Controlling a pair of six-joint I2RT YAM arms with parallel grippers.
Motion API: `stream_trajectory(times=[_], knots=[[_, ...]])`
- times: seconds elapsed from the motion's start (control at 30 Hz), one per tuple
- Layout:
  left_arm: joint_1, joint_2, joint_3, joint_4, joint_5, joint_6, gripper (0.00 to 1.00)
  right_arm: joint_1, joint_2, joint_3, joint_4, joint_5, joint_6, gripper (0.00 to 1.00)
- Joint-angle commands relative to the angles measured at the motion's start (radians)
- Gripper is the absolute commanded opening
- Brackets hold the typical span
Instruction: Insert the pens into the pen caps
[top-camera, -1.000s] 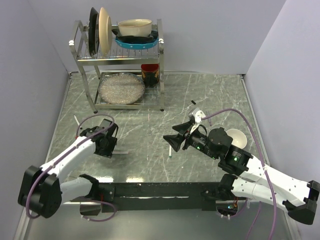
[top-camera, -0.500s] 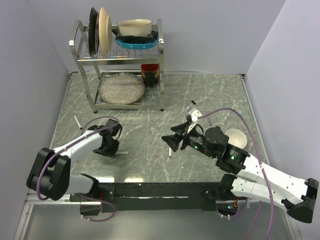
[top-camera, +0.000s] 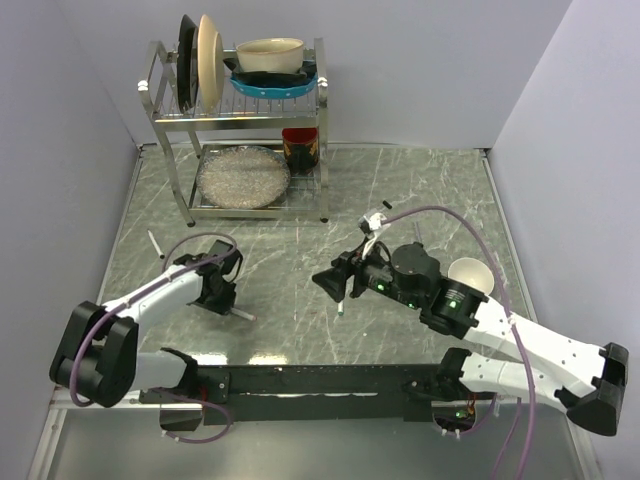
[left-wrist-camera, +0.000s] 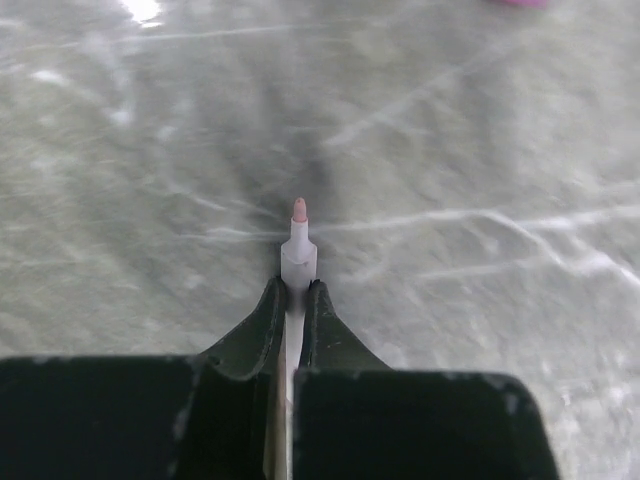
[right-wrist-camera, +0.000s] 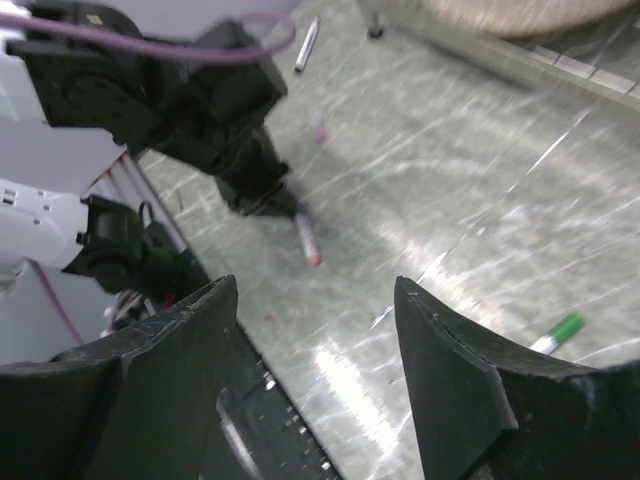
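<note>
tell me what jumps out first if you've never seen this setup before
At the left front of the table, the left gripper is clamped shut on a whitish pen whose pink-red tip sticks out ahead of it. The right gripper hangs open over the middle, close to a green-ended pen lying flat. At the back stands a loaded steel dish rack.

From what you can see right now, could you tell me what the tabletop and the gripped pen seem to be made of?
Tabletop: polished grey-green marble or a marble-look laminate, judging by white veins and glare. Pen: probably smooth whitish plastic, with a pink, felt-like tip.
</note>
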Motion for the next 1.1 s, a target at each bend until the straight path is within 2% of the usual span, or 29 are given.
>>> stream_trajectory(times=[0.0, 0.17, 0.2, 0.3, 0.4, 0.7, 1.0, 1.07], knots=[[-0.002, -0.102, 0.032, 0.084, -0.008, 0.168, 0.01, 0.005, 0.066, 0.046, -0.018, -0.076, 0.139, 0.75], [-0.029, -0.269, 0.040, 0.254, 0.131, 0.388, 0.01, 0.007, 0.133, 0.002, 0.088, -0.160, 0.266, 0.80], [-0.034, -0.332, 0.016, 0.326, 0.206, 0.423, 0.01, 0.005, 0.165, 0.002, 0.116, -0.178, 0.278, 0.80], [-0.045, -0.433, -0.041, 0.469, 0.335, 0.451, 0.01, 0.007, 0.240, 0.028, 0.131, -0.220, 0.294, 0.80], [-0.059, -0.492, -0.076, 0.526, 0.413, 0.444, 0.01, 0.005, 0.315, 0.078, 0.142, -0.258, 0.283, 0.79], [-0.099, -0.568, -0.118, 0.650, 0.512, 0.451, 0.01, 0.005, 0.448, 0.143, 0.170, -0.312, 0.284, 0.71], [-0.106, -0.644, -0.143, 0.710, 0.565, 0.434, 0.01, 0.005, 0.477, 0.144, 0.214, -0.321, 0.321, 0.57], [-0.106, -0.653, -0.144, 0.720, 0.579, 0.443, 0.01, 0.005, 0.471, 0.134, 0.251, -0.330, 0.343, 0.51]])
